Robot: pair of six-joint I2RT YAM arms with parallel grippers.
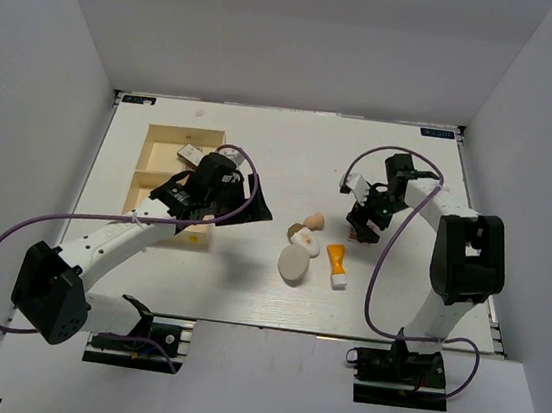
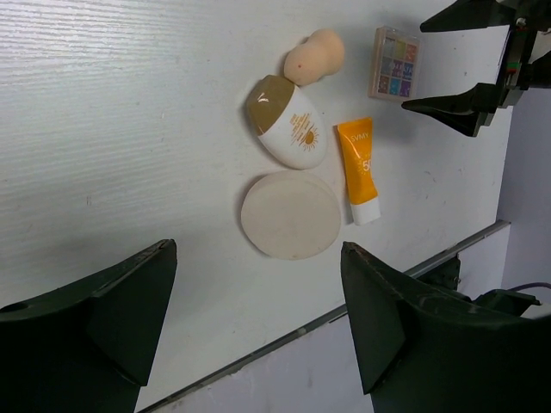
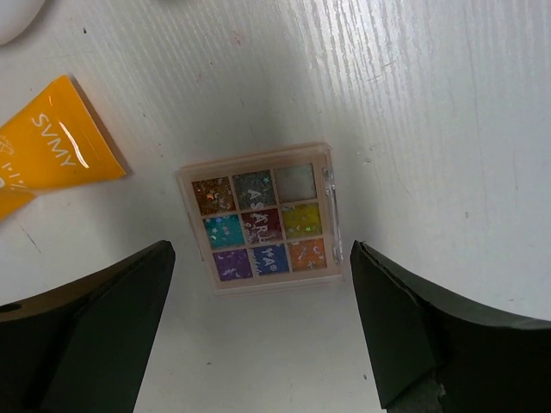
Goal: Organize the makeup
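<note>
Bright, even light; soft shadows; sharp focus

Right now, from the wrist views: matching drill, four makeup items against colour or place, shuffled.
1 tube
2 compact
3 sponge
4 palette

A cream, round, flat
B multicolour, below the open right gripper
C orange, white cap
D peach, egg-shaped

Pairs: 1-C, 2-A, 3-D, 4-B

palette (image 3: 258, 219): bare table (image 3: 430, 86) on both flanks, right gripper (image 3: 263, 344) jaws spread wider than it.
orange tube (image 3: 52, 155): nearest obstacle, near one palette corner, not touching.
compact (image 2: 290, 215) / white bottle (image 2: 288, 125) / sponge (image 2: 314, 56): packed tight, side access poor.
left gripper (image 2: 258, 327): bare table under spread jaws, that trio ahead.
</note>
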